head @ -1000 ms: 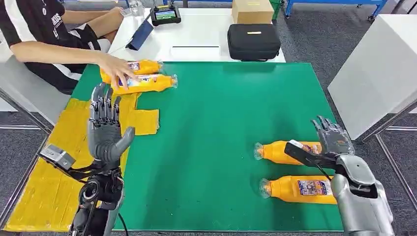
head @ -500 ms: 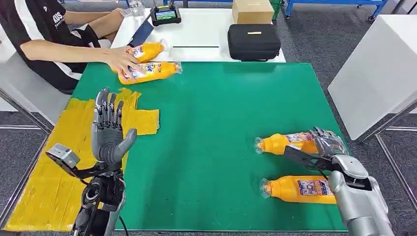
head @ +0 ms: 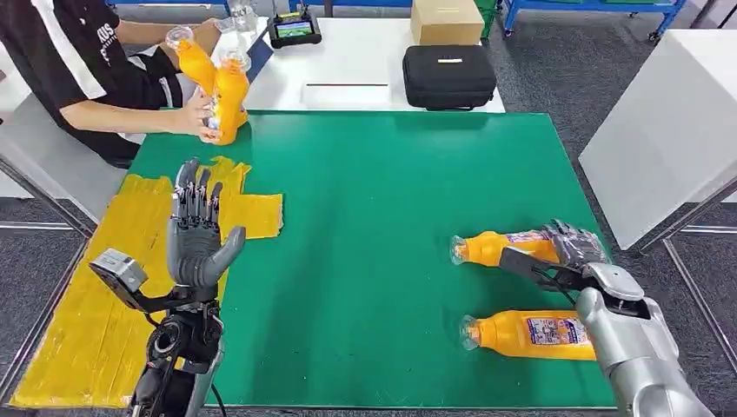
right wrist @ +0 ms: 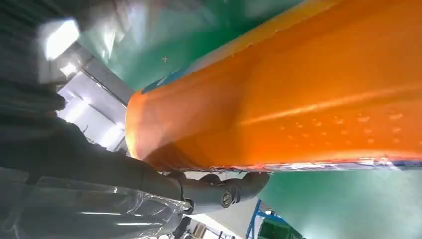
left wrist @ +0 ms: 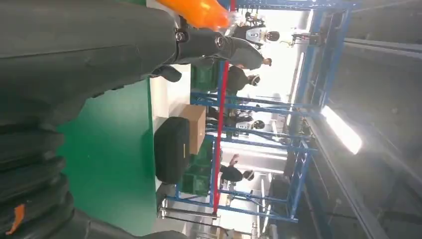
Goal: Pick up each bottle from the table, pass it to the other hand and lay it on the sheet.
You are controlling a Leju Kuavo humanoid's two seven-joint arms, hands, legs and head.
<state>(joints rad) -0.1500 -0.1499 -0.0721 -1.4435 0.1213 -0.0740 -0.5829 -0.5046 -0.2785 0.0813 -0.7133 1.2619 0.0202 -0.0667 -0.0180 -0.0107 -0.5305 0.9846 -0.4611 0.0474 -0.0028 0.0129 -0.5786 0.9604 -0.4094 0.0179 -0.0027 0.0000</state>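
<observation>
Orange bottle [head: 500, 248] lying flat, apparently gripped by right hand [head: 574, 248].

Left hand [left wrist: 74, 59] over green mat [left wrist: 114, 164], black case [left wrist: 171, 149] (cardboard box [left wrist: 196, 129] beside), blue racks [left wrist: 259, 149]

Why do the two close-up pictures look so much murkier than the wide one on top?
Head view: evenly lit and sharp, soft shadows beside the bottles on the green mat. Left wrist view: the left hand is dark and blurred up close, while a ceiling light glares. Right wrist view: the orange bottle sits so near that it blurs, with streaks of glare along it.
</observation>
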